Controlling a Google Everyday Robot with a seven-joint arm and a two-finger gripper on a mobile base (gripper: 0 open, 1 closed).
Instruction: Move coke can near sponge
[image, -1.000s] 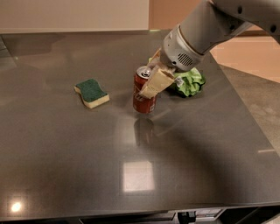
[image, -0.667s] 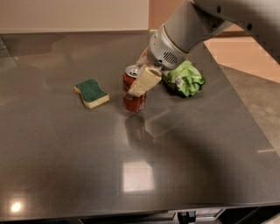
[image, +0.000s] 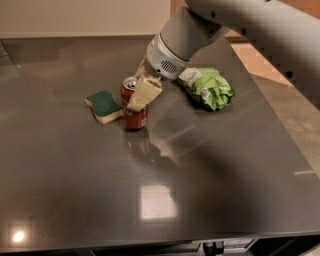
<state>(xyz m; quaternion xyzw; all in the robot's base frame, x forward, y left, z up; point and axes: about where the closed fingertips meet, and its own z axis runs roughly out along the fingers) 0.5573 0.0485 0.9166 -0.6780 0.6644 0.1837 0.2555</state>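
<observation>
The red coke can (image: 134, 116) stands upright on the dark table, just right of the sponge (image: 104, 105), which has a dark green top and a pale yellow body. The two look to be touching or nearly so. My gripper (image: 138, 92) reaches down from the upper right and is shut on the coke can, with one cream finger (image: 144, 93) across its front and the other hidden behind it. The can's silver top shows beside the finger.
A light green and white snack bag (image: 208, 88) lies to the right of the can, under my arm. The table's front edge (image: 160, 240) runs along the bottom and its right edge slants down the right side.
My gripper has carried the coke can leftward across the table, from beside the snack bag to right next to the sponge. The sponge and the bag have not moved.
</observation>
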